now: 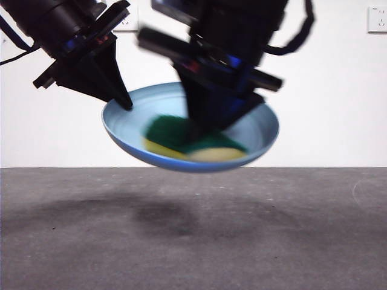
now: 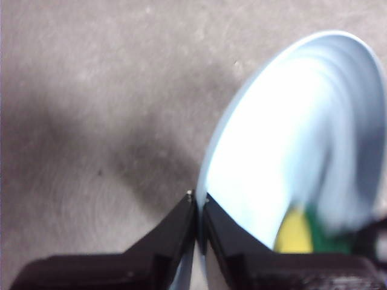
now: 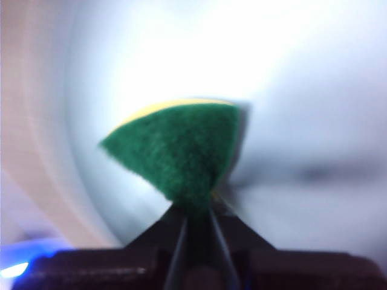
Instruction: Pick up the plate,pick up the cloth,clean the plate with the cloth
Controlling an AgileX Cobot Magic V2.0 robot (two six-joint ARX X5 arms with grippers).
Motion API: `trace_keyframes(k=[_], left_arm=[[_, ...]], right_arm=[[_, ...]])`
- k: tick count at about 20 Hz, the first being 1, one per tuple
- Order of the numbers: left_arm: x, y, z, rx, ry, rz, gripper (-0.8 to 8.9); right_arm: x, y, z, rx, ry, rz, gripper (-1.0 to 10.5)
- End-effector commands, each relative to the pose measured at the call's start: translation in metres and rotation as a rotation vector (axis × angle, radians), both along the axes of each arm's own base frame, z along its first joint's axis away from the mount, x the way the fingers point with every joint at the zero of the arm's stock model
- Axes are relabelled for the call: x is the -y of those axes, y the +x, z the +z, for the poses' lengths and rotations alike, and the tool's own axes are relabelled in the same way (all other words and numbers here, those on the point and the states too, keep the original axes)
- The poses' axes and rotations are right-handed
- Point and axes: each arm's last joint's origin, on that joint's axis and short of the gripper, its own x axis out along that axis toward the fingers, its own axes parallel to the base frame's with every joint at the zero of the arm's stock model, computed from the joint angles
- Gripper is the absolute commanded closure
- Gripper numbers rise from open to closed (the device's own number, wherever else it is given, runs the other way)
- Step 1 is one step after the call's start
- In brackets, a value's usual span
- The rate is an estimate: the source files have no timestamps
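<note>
The light-blue plate (image 1: pixel 254 130) hangs tilted in the air above the table. My left gripper (image 1: pixel 126 104) is shut on its left rim; in the left wrist view its jaws (image 2: pixel 198 199) pinch the plate's edge (image 2: pixel 290 139). My right gripper (image 1: pixel 208 124) is shut on the cloth (image 1: pixel 172 134), a yellow sponge with a dark green layer, and presses it against the plate's inside. In the right wrist view the cloth (image 3: pixel 181 151) sits green side up between the jaws (image 3: pixel 196 211), against the plate (image 3: pixel 314 90). The cloth also shows blurred in the left wrist view (image 2: pixel 299 232).
The grey table (image 1: pixel 193 229) lies below with the plate's shadow on it. A white wall stands behind, with a socket (image 1: pixel 377 19) at the upper right.
</note>
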Motion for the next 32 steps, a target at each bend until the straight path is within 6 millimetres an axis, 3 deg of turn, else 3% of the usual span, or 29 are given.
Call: trace_keyframes(k=[1,3,7,15,21,24,26,32], left_arm=[[-0.003,-0.003,-0.002,-0.043,0.003,-0.014,8.21],[-0.003,-0.007,-0.004,-0.077,0.029,-0.032,8.21],[0.000,-0.010,-0.005,-0.105,0.003,-0.074,8.21],[0.002,-0.006,-0.001,-0.059,-0.042,-0.079,8.21],[-0.002,0.002,0.003,0.012,-0.037,-0.015,8.21],[-0.011,0.006,0.000,0.106,0.199,0.155,8.21],[-0.015,0.010,-0.004,0.146,0.330,0.217,8.21],[-0.028,0.028,-0.028,0.065,0.381,0.257,8.21]], right_arm=[[0.011,0.009,-0.008,0.133,-0.181,-0.129,9.6],[0.016,0.019,-0.005,0.214,-0.192,-0.203,9.6],[0.015,0.035,0.001,0.228,-0.030,-0.219,9.6],[-0.005,0.036,0.011,0.061,0.354,0.033,9.6],[-0.012,0.009,0.000,-0.085,0.251,0.107,9.6],[-0.004,0.007,-0.002,-0.049,0.127,0.038,9.6],[0.002,0.006,0.007,0.031,0.088,-0.013,9.6],[0.018,-0.004,0.039,0.131,0.152,-0.039,9.6]])
